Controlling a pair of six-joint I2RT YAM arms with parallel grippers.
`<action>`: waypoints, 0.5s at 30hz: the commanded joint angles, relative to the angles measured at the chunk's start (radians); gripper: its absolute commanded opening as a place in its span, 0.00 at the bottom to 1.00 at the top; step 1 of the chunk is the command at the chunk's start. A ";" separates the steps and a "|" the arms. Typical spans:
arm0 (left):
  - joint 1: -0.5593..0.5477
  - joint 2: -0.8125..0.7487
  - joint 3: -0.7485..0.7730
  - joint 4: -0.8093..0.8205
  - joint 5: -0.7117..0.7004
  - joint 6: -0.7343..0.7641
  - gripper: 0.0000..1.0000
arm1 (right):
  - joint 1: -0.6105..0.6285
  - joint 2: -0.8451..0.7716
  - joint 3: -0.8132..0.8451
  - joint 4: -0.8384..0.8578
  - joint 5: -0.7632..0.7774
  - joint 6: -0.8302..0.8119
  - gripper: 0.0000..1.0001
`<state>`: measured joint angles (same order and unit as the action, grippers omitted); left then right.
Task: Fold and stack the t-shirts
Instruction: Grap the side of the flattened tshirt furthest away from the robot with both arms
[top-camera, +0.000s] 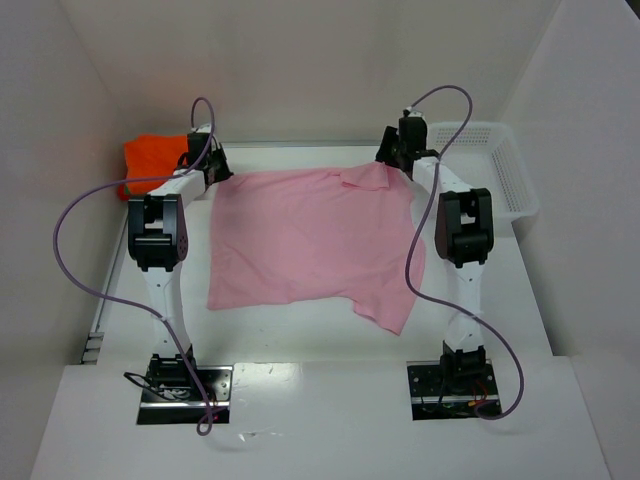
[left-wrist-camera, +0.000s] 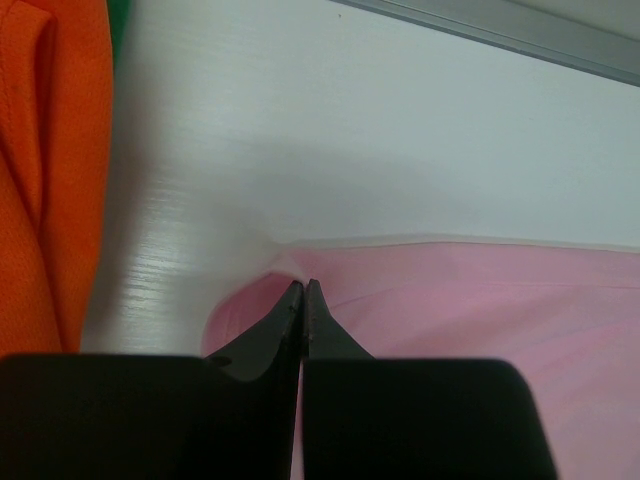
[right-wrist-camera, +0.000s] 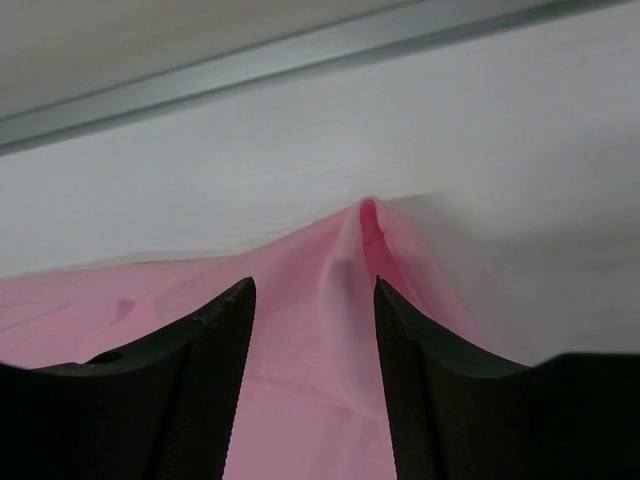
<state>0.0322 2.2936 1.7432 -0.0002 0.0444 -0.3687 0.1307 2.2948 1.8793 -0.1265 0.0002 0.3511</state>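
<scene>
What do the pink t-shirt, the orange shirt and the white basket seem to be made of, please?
The pink t-shirt: soft matte cloth, probably thin; drapes and wrinkles. The orange shirt: cloth, fine mesh-like texture. The white basket: likely rigid plastic, perforated walls.

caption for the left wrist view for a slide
Left fingers pinching a corner of the pink t-shirt, orange t-shirt beside it on the table

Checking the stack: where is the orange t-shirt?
Top view: the orange t-shirt lies at the far left corner of the table, beside the left gripper.
</scene>
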 joint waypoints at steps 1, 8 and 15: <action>0.005 0.012 0.019 0.014 0.015 0.020 0.00 | 0.003 0.032 0.031 -0.028 -0.016 0.008 0.56; 0.005 0.012 0.029 0.014 0.006 0.030 0.00 | 0.012 0.063 0.040 -0.038 -0.005 -0.001 0.52; 0.005 0.012 0.029 0.014 0.006 0.030 0.00 | 0.012 0.103 0.067 -0.048 -0.025 0.009 0.50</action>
<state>0.0322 2.2940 1.7432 -0.0017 0.0467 -0.3653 0.1352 2.3672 1.8885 -0.1734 -0.0101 0.3511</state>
